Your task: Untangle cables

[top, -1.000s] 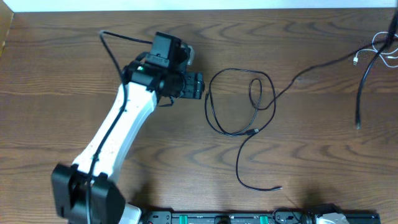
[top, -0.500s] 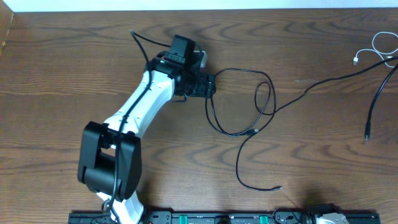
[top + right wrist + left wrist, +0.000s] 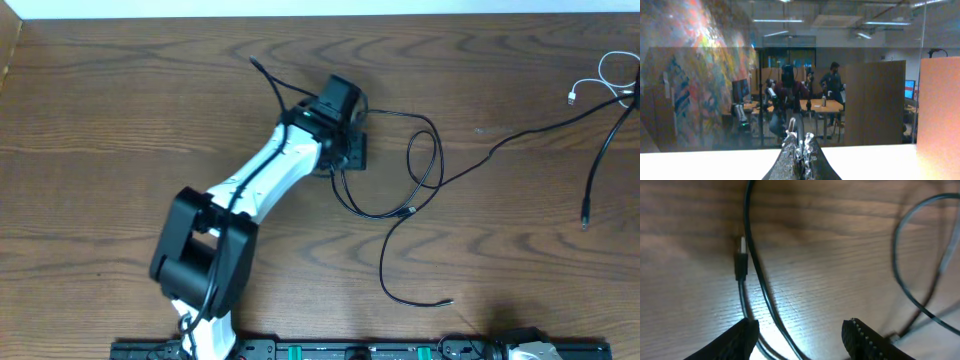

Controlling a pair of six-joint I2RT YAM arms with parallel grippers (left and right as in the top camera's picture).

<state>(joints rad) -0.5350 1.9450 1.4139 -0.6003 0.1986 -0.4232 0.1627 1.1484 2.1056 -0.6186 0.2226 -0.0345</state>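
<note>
Overhead, a looped black cable (image 3: 425, 165) is seen lying in the middle of the wooden desk (image 3: 120, 120). One tail is curled toward the front edge and another strand is stretched away to the right. At the far right the black cable's other end hangs from the right claw, and a white cable (image 3: 605, 80) is laid near the desk's edge, well apart from the loop. The left claw (image 3: 350, 150) is lowered at the loop's left side, carried by the white left arm (image 3: 270, 175). In the left wrist view its fingers (image 3: 737, 340) are spread, with two dark strands run between them and a small plug (image 3: 741, 262) laid just beside one strand. In the right wrist view the right claw (image 3: 799, 150) is pressed together and the black cable is held.
</note>
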